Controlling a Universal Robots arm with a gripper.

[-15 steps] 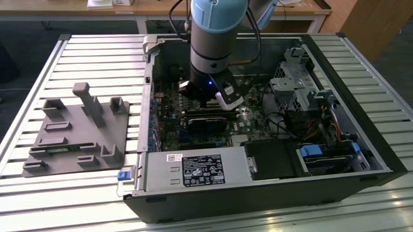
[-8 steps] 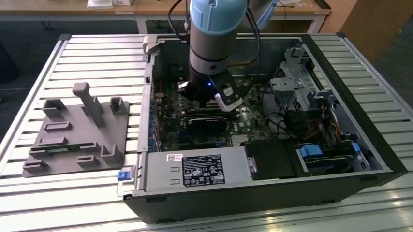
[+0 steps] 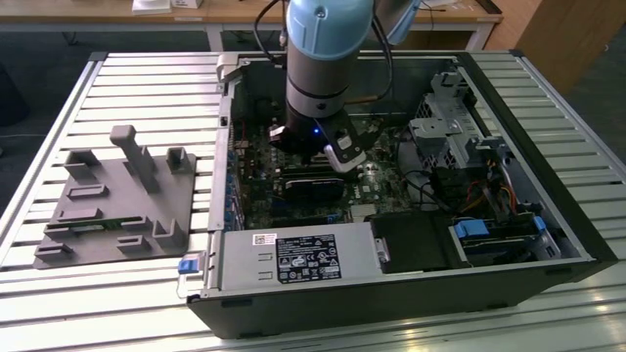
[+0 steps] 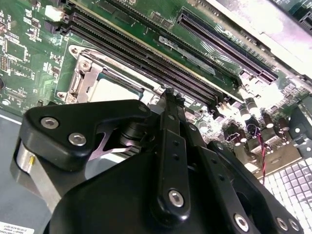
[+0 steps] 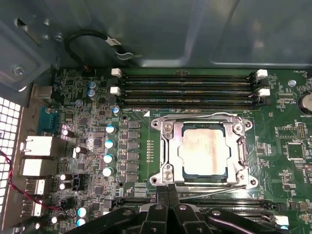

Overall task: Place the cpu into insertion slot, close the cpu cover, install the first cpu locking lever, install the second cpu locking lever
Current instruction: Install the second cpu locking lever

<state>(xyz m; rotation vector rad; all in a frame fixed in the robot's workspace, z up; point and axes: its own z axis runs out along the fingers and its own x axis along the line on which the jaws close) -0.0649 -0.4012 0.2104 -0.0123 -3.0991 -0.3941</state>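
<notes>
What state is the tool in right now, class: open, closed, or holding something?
Tool: closed, fingers pressed together, holding nothing, at the edge of the cpu cover, which lies shut over the cpu.

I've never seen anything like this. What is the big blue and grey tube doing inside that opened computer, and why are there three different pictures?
The tube is a robot arm reaching into an open computer case. One picture comes from a camera standing off to the side; the other two cameras ride near the arm's wrist, looking down at the green circuit board. There, in the first wrist view, the cpu lies in the insertion slot with the cpu cover down over its edges. The black tool sits at the slot's edge, closed, holding nothing. A grey parts tray lies beside the case.
</notes>
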